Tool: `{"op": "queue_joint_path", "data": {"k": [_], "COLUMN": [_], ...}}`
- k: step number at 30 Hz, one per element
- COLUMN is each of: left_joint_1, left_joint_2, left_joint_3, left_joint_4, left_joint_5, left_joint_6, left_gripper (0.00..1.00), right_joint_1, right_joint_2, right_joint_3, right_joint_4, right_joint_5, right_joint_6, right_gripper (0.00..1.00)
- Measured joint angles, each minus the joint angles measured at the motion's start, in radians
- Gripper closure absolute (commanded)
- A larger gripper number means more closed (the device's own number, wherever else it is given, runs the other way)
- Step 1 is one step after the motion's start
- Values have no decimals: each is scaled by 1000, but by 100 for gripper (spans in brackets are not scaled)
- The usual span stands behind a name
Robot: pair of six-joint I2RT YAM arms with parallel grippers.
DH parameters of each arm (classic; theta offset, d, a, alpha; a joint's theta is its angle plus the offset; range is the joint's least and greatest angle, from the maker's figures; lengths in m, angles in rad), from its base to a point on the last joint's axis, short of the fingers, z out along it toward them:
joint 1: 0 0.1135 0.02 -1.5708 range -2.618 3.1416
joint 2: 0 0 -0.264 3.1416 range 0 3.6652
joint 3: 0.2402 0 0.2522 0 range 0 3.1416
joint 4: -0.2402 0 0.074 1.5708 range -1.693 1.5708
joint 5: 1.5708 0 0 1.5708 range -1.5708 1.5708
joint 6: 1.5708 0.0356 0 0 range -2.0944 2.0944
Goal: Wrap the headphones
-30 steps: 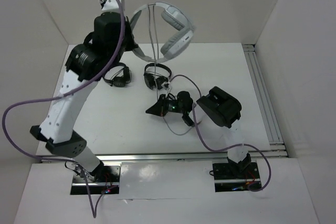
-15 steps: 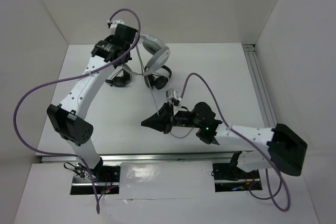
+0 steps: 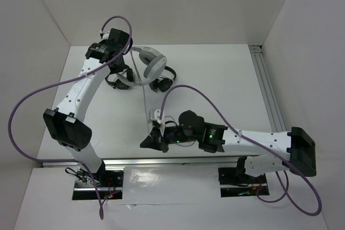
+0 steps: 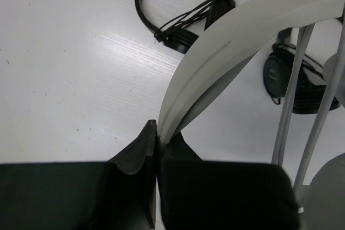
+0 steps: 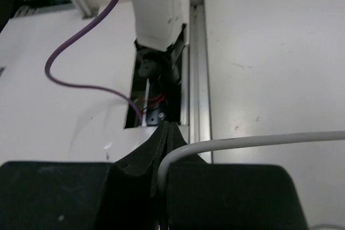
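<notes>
At far left the left arm (image 3: 81, 90) reaches to the back of the tabletop (image 3: 226, 79), a purple lead (image 3: 32, 106) looping off it. In the left wrist view the left jaws are clenched on the wide light-grey headband of the headphones (image 4: 242, 30), w/ the band rising up and to the right out of the pinch. From the top view the headphones (image 3: 150, 62) sit at back, left of centre, held by those jaws just above two smaller black headsets. One black headset (image 3: 116, 79) lies below the left wrist, the other (image 3: 164, 83) just right of it, and both rest on the tabletop. We can't tell whether the white earcups touch the black sets or the tabletop. In the left wrist view two thin grey strands (image 4: 294, 95) hang beside the band at right, approx. parallel. The thin grey cable (image 3: 144, 95) drops from the headphones toward the near edge, fairly straight, to the right jaws. Right wrist view: the right jaws are clenched on that cable (image 5: 242, 143), which curves out of the pinch and runs off to the right. The right arm (image 3: 259, 141) is held well above the front of the tabletop, base at the right, wrist pointing left. A metal rail (image 3: 269, 95) runs along the right side.
</notes>
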Motion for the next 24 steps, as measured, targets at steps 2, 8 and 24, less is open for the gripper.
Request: {"op": "queue_joint_path", "data": {"k": [2, 8, 24], "left_joint_1": [-5, 10, -74], "left_joint_2": [0, -6, -155], "left_joint_3": [37, -27, -392], "left_joint_4": [-4, -6, 138], "left_joint_5": [3, 95, -11], "left_joint_6": [-1, -3, 143], "left_gripper": [100, 100, 100], "right_joint_1": [37, 82, 151], "right_joint_2": [43, 140, 59], "right_joint_3": [64, 211, 401], "right_joint_4": [-65, -164, -517], "right_joint_5": [-21, -48, 881], "right_joint_6": [-22, -64, -384], "right_gripper": [100, 100, 100]}}
